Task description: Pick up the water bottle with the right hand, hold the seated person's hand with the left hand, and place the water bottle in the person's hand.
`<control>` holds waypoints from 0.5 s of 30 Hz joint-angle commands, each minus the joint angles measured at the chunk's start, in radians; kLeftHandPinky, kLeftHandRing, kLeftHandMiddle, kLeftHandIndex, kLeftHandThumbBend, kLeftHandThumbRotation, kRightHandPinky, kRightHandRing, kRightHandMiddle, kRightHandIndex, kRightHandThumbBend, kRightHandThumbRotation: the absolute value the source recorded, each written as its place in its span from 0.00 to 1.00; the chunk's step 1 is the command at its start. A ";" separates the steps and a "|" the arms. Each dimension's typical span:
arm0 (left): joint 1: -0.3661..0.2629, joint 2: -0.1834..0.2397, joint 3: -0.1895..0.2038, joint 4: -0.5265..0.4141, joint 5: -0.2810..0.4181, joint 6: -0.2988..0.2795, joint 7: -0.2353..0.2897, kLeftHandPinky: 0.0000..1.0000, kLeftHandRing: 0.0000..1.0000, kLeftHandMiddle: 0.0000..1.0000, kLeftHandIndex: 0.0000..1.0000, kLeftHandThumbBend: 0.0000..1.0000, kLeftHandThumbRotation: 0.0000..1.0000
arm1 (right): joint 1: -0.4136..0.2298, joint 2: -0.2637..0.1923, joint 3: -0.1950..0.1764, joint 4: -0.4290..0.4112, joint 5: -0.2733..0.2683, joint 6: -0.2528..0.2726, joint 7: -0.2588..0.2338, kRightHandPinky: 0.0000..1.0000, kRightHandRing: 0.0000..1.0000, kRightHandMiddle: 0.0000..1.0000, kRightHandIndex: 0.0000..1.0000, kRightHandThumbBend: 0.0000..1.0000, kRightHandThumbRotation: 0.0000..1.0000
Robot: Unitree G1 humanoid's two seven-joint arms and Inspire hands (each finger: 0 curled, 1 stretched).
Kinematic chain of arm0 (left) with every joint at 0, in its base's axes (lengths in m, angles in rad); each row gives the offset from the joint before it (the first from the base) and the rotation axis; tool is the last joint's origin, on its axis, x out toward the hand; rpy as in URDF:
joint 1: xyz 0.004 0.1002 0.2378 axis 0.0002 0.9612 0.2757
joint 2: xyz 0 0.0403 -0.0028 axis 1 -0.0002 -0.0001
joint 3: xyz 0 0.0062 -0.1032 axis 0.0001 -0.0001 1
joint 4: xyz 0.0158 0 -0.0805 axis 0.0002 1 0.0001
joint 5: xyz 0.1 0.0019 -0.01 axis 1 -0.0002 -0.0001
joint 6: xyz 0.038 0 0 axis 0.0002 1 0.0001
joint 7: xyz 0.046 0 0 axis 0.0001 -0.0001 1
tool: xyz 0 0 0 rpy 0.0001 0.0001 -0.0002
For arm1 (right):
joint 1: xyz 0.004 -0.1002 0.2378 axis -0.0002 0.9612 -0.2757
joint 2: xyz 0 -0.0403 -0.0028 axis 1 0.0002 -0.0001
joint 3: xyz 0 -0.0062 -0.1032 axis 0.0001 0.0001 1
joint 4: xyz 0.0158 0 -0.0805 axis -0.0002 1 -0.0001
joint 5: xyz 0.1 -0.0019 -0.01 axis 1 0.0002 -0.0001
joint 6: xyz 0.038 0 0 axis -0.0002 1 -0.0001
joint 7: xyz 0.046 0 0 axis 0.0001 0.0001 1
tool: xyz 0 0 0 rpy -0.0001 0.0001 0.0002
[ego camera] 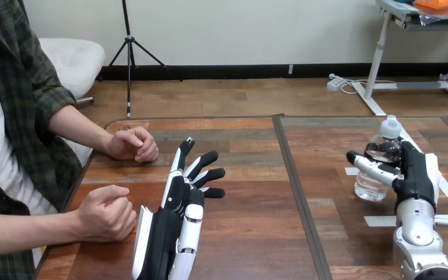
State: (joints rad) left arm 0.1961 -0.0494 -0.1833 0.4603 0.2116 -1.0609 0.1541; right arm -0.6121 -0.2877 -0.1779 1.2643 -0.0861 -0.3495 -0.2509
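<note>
Water bottle (378,169), clear with a white cap (389,123), stands upright on the right half of the wooden table (251,233), towards the right edge. Its long axis is vertical and the cap points up. Its base appears to meet the table top, though whether it is raised cannot be told. The right hand (415,175) is clasped about the bottle from the bottle's right side, with the palm against its wall and the thumb (373,168) laid across its front below the shoulder. The right forearm enters from the near edge by the right corner. White tape strips (380,220) lie on the wood just beside the bottle's base. A dark seam (294,181) runs from the far edge to the near edge and separates the bottle's half from the left half. On the left half, the left hand (176,204) is released, its fingers straight and fanned towards the far edge, grasping nothing. At the left edge rest the person's farther hand (133,144) and the person's nearer hand (106,213), both loosely curled and both apart from the left hand, which lies just beside the nearer one.
</note>
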 commanded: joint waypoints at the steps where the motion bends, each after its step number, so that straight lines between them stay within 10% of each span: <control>1: -0.022 -0.024 0.000 -0.048 0.003 0.001 -0.001 0.66 0.78 0.86 0.97 0.20 1.00 | -0.095 -0.016 0.014 -0.003 -0.010 0.001 0.002 0.81 0.84 0.85 0.84 0.73 0.00; 15: -0.020 -0.026 0.000 -0.046 0.009 -0.002 0.003 0.66 0.78 0.85 0.97 0.21 1.00 | -0.093 -0.008 0.011 -0.001 0.007 -0.005 0.012 0.79 0.82 0.84 0.83 0.75 0.00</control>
State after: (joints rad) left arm 0.1981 -0.0494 -0.1834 0.4603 0.2117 -1.0606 0.1541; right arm -0.6122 -0.2870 -0.1650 1.2647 -0.0848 -0.3393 -0.2460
